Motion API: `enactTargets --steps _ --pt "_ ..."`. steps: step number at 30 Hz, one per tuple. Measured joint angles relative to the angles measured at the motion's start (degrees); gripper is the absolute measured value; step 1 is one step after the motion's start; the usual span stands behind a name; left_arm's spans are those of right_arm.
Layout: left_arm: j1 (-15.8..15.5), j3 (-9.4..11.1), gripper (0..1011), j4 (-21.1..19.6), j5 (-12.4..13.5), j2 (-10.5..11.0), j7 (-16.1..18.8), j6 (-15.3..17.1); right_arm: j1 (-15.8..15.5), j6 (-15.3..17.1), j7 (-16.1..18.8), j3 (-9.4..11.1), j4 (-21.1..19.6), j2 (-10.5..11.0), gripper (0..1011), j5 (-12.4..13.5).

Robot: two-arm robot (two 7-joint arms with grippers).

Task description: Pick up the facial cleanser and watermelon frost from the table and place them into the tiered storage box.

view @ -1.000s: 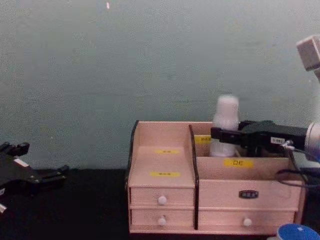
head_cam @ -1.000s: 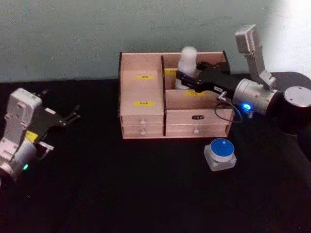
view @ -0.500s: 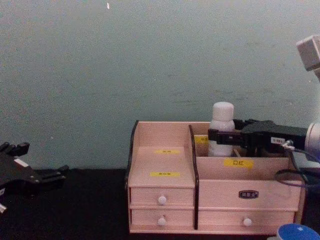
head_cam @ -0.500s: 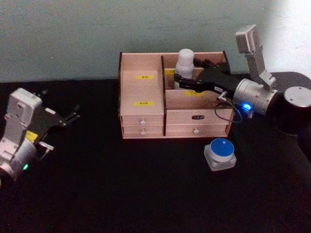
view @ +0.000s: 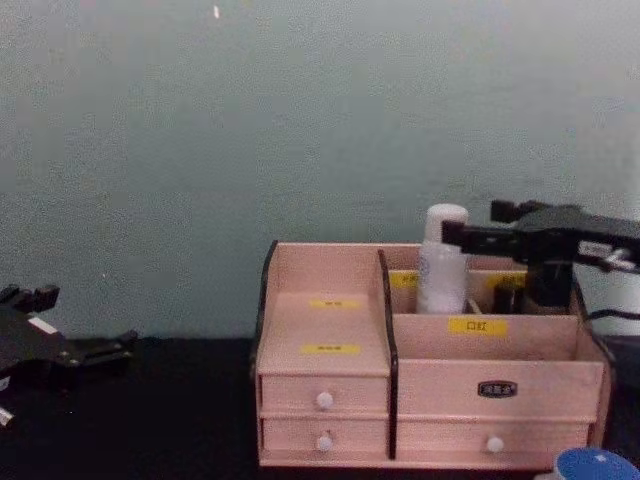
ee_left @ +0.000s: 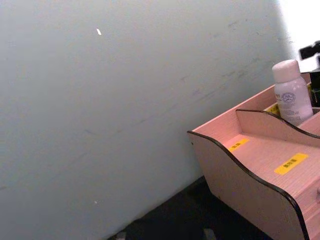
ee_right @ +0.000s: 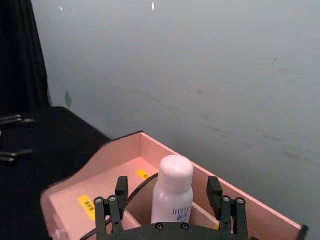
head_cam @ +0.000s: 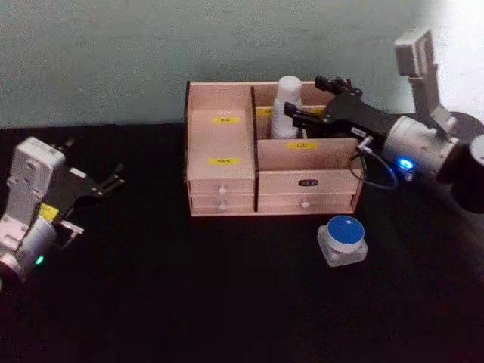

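Shows right gripper [head_cam: 303,97] spread wide, gripping nothing, with facial cleanser [head_cam: 286,104] upright just ahead in tiered storage box [head_cam: 219,178] rear compartment. Locates watermelon frost [head_cam: 342,240] on table [head_cam: 189,295], below it and in front of the box. Shows left gripper [head_cam: 113,180] open, far to its left.

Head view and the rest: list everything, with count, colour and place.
tiered storage box: one, pale pink wood, back of the table
facial cleanser: one, white, upright in the box's back middle compartment
watermelon frost: one, clear with blue lid, on the table before the box
table: one, black, under everything
wall: one, grey-green, behind the table
left pincer: one, black, open, at the table's left
right pincer: one, black, open, by the facial cleanser's top, not gripping it
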Motion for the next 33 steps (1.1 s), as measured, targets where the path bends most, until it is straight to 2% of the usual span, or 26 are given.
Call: enactTargets --steps 5,8,10,11,12,16,18,21,24,27,33 --pt "0.0 0.0 1001 0.01 0.0 0.0 0.0 0.0 -4.78 2.88 -0.2 1.48 -8.32 3.63 1004 2.45" --pt "0.0 0.0 1001 0.0 0.0 0.0 0.0 0.0 -9.33 5.67 -0.26 2.76 -14.99 7.12 1004 4.78" --pt "0.0 0.0 1001 0.0 0.0 0.0 0.0 0.0 -11.22 6.84 -0.3 3.27 -17.5 8.56 1004 5.8" --pt "0.0 0.0 1001 0.01 0.0 0.0 0.0 0.0 -13.15 7.92 -0.48 3.79 -19.89 9.99 1004 6.71" --pt "0.0 0.0 1001 0.0 0.0 0.0 0.0 0.0 -13.15 7.92 -0.48 3.79 -19.89 9.99 1004 6.71" --pt "0.0 0.0 1001 0.01 0.0 0.0 0.0 0.0 -19.71 11.25 -1.59 5.67 -27.21 14.85 1004 9.46" --pt "0.0 0.0 1001 0.01 0.0 0.0 0.0 0.0 -20.49 11.75 -1.77 5.87 -28.0 15.43 1004 9.82" --pt "0.0 0.0 1001 0.0 0.0 0.0 0.0 0.0 -24.08 14.14 -2.49 6.49 -31.54 18.48 1004 11.19" --pt "0.0 0.0 1001 0.0 0.0 0.0 0.0 0.0 -25.98 15.87 -2.84 6.48 -33.19 20.37 1004 11.8" --pt "0.0 0.0 1001 0.0 0.0 0.0 0.0 0.0 -26.94 17.31 -2.94 5.87 -33.85 21.73 1004 12.2" --pt "0.0 0.0 1001 0.0 0.0 0.0 0.0 0.0 -26.85 18.97 -3.55 4.02 -33.21 22.68 1004 12.13"
